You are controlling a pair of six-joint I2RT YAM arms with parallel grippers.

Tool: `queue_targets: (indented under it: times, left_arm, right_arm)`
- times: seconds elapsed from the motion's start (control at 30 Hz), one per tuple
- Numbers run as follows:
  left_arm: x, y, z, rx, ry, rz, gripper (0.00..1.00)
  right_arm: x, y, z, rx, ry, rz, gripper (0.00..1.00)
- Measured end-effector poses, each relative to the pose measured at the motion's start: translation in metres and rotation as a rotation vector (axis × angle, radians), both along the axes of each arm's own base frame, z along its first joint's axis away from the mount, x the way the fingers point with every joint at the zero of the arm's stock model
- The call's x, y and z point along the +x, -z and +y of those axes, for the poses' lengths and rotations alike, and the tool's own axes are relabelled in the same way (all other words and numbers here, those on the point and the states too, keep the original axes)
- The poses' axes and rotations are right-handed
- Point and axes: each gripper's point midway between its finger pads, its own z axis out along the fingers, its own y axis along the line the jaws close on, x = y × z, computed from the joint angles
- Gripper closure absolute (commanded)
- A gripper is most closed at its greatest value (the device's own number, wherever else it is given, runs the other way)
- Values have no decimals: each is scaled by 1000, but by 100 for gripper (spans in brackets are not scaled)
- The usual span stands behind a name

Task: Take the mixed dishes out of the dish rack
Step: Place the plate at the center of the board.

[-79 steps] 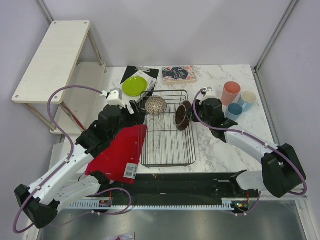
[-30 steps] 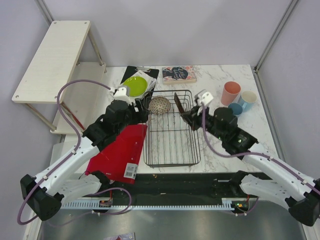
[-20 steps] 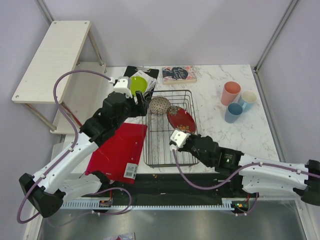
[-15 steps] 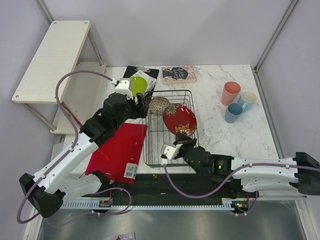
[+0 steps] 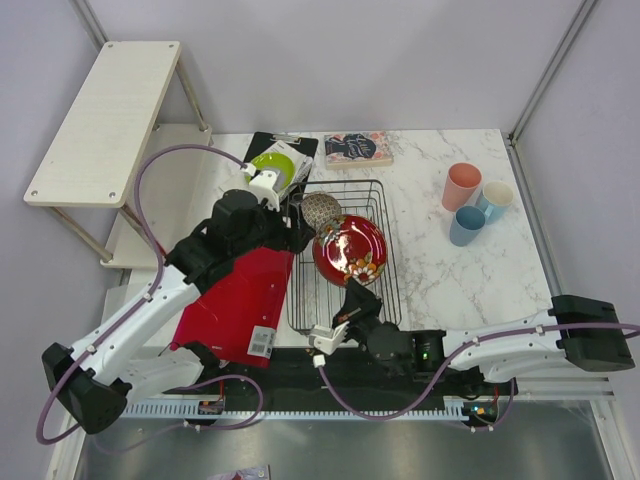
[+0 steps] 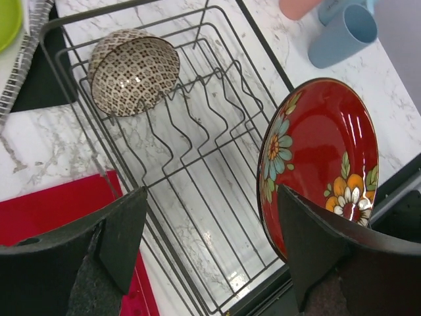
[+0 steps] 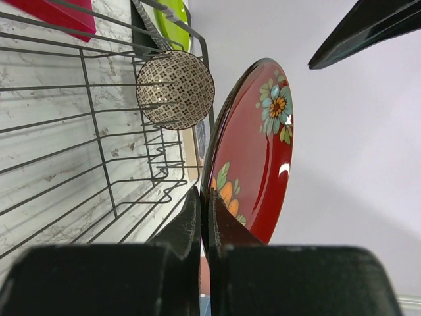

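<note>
Since the earlier view, the red plate has been lifted out of the slots on the right side of the rack, where it stood on edge. It is now held over the rack's middle with its flowered face turned up. The right arm has been swung from the rack's right side round to its near edge.

The right jaws are pressed together on the plate's lower rim. A thin edge is probably the only part such narrow jaws can take. The plate is held tilted rather than flat, which is judged to follow from its being drawn upward out of the wires.

The left jaws are spread wide over the rack's left half, with nothing between them. The bowl lies on its side in the rack's far left corner, just beyond them. The wide spread is judged to be readied for the red plate, not for that bowl, the only dish left inside the rack.

The green plate is set beyond the rack's far left corner. The pink cup, the light blue mug and the darker blue cup are grouped on the table, well to the rack's right. A red board lies along the rack's left side.

A plate pinched by its rim may swing, so it should be carried steadily to the left jaws.
</note>
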Motion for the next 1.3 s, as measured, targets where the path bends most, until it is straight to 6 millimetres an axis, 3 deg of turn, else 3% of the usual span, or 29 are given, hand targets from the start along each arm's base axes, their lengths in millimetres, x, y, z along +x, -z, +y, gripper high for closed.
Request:
queue_targets:
  times: [0.3,0.53,0.63,0.67,0.73,0.77,0.93,0.97,1.03,1.07,1.23,1.27,1.3]
  left_arm:
    - [-17,28,-26,-31,163,83,26]
    - [-21,30,-37,-59,224,96,36]
    - [-23,31,-43,-71,251,103,57]
    - [-23,31,-45,-76,261,105,72]
    - [-26,31,-50,-90,291,115,85]
    - [-26,32,-52,-95,295,119,96]
    - [-27,24,-61,-169,291,152,98]
    - [-27,23,-62,-175,287,159,98]
    - [-27,23,-62,-183,281,166,98]
    - [-27,23,-62,-186,279,168,98]
    - [-28,21,-64,-181,284,154,98]
    - [-26,23,-62,-174,274,153,98]
    - [-24,25,-59,-164,258,150,98]
  right_arm:
    - [-10,-8,2,44,-30,1,100]
    - [-11,-10,2,70,-34,11,100]
    - [-13,-10,3,78,-40,17,100]
    - [-13,-9,3,79,-42,20,100]
    - [-14,-7,4,78,-46,23,100]
    - [-14,-6,3,82,-46,28,100]
    - [-19,-1,4,71,-64,33,100]
    - [-19,-1,4,74,-64,34,96]
    - [-19,-2,3,85,-63,38,77]
    - [-20,-2,3,94,-63,46,60]
    - [-20,-1,2,149,-39,94,22]
    - [-19,-4,2,176,-24,105,2]
    - [-18,-8,1,210,-1,117,2]
